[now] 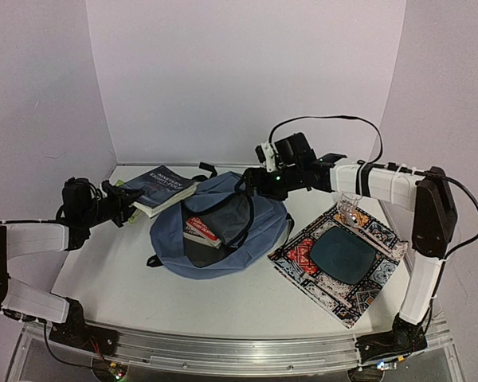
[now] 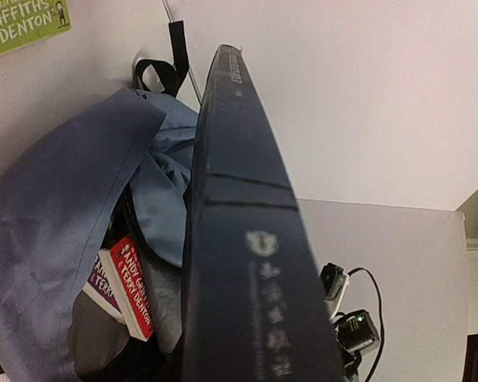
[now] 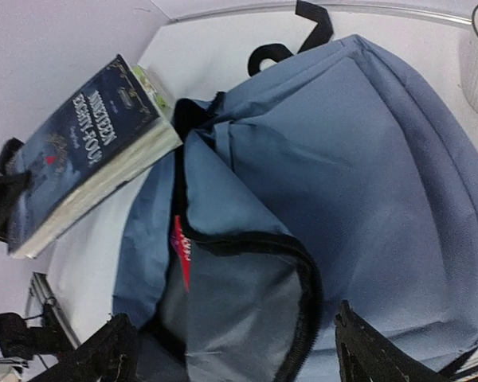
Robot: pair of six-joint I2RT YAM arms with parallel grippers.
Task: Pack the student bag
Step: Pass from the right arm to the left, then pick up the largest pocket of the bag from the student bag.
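The bag (image 1: 255,243) lay in the middle of the desk (image 1: 223,310), mouth open and facing up, with a red book (image 1: 201,229) already lying inside it. The left end effector (image 1: 123,203) was clenched on one end of a dark book (image 1: 161,189), so that most of the book's length jutted out over the bag's left rim, short of the opening. The right end effector (image 1: 259,179) hovered over the back right of the bag, beside the opening's rim. In the right wrist view its fingers (image 3: 103,350) stood wide apart with only blue fabric below them, so it was released and gripping nothing. A patterned mat (image 1: 338,263) lay just right of the bag and played no part.

The main risk, as I judged it, came from the loose mouth. With nothing pulling the flap back, the soft fabric could sag across the opening. The book might then land on top of the flap or catch on the zipper edge instead of sliding in.

The grip looked like a second weak point. A heavy book held at one end could swivel or slip between the pads as it tipped downward. It could then drop onto the desk on the bag's left.

A push against the rim could also shove the whole bag toward the mat. The right end effector was close enough to the opening that the incoming book might knock it.
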